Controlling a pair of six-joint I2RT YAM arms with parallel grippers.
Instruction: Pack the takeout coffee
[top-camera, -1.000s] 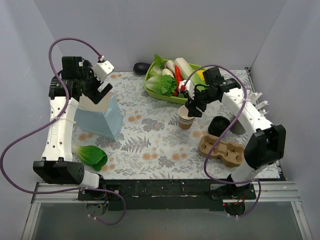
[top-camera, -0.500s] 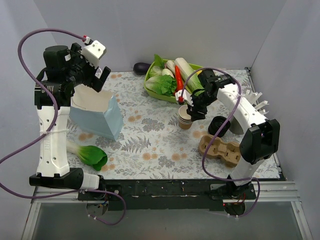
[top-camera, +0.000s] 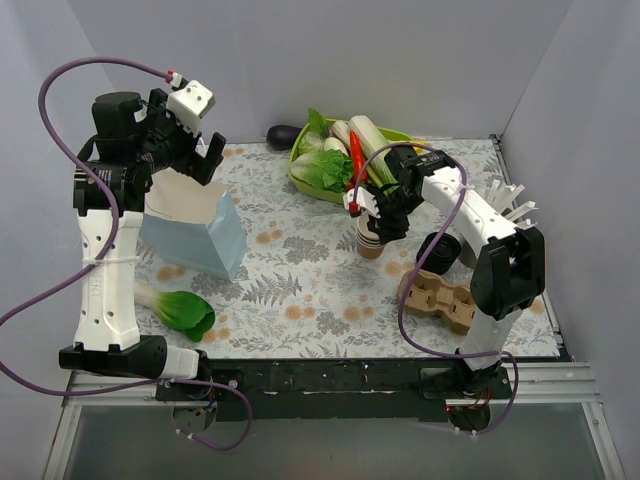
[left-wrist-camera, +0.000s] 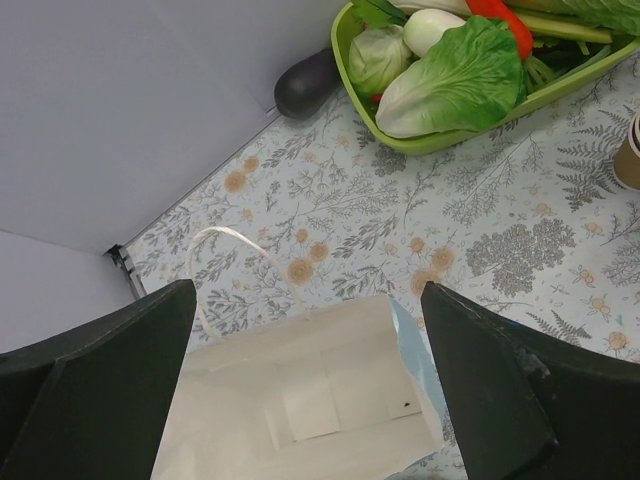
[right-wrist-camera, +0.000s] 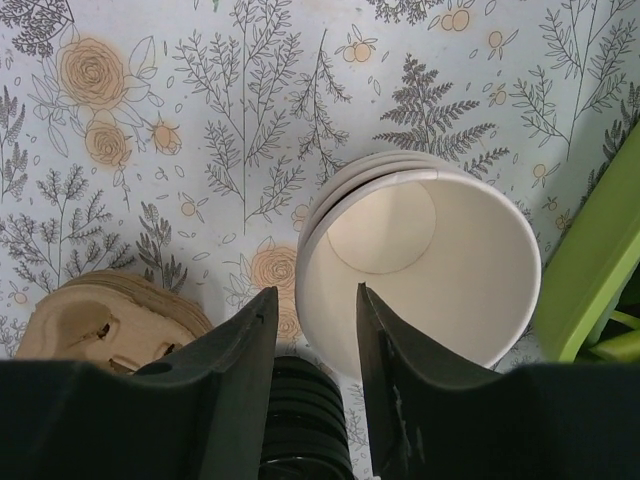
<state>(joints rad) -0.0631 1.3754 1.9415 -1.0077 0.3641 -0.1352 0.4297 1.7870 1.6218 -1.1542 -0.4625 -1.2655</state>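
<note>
No lidded coffee cup shows in any view. A stack of tan paper cups with no lid stands mid-table, its open white inside clear in the right wrist view. My right gripper hangs right over it, slightly open; one finger is over the cup's inside and the other is outside the rim, with a gap to the wall. A stack of black lids stands beside the cups. My left gripper is wide open and empty above the open mouth of the blue bag, whose inside is empty.
A tan pulp cup carrier lies at the right front. A green tray of vegetables sits at the back. A dark eggplant lies left of it. A bok choy lies at the left front.
My left arm rose from the bag's rim to above it, then held still. My right gripper moved down over the cup stack.
</note>
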